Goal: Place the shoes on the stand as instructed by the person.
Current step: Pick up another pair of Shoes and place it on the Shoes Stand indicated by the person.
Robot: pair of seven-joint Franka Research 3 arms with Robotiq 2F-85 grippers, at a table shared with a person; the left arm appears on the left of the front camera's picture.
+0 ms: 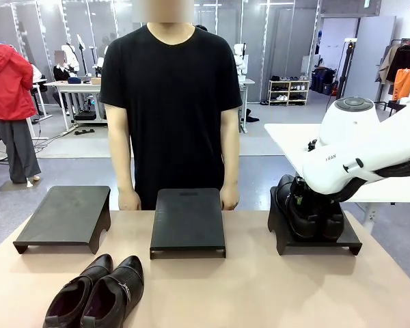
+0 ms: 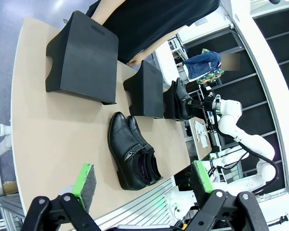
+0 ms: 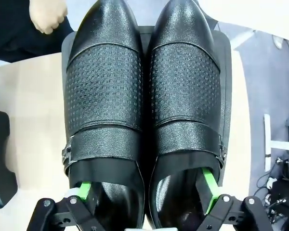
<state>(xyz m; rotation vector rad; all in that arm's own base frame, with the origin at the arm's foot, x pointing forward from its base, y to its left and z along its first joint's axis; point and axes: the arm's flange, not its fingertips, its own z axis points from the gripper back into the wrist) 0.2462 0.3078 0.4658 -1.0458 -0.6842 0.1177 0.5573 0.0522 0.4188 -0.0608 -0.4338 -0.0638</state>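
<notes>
One pair of glossy black shoes (image 3: 144, 96), with a textured top and buckled straps, stands on the right stand (image 1: 352, 240). My right gripper (image 3: 145, 180) is open over their heels, one green finger (image 3: 84, 190) inside each shoe's opening. A second pair of strapped black shoes (image 1: 96, 295) lies on the table at the front left. My left gripper (image 2: 143, 183) hangs open above the table, near that second pair (image 2: 132, 151), with nothing between its pads. The person (image 1: 169, 102) stands at the far side, both hands resting at the table edge.
The left stand (image 1: 65, 215) and the middle stand (image 1: 188, 222) are black, low and bare. The person's hands flank the middle stand's far edge. A white side table (image 1: 290, 140) stands behind the right arm (image 1: 369, 154).
</notes>
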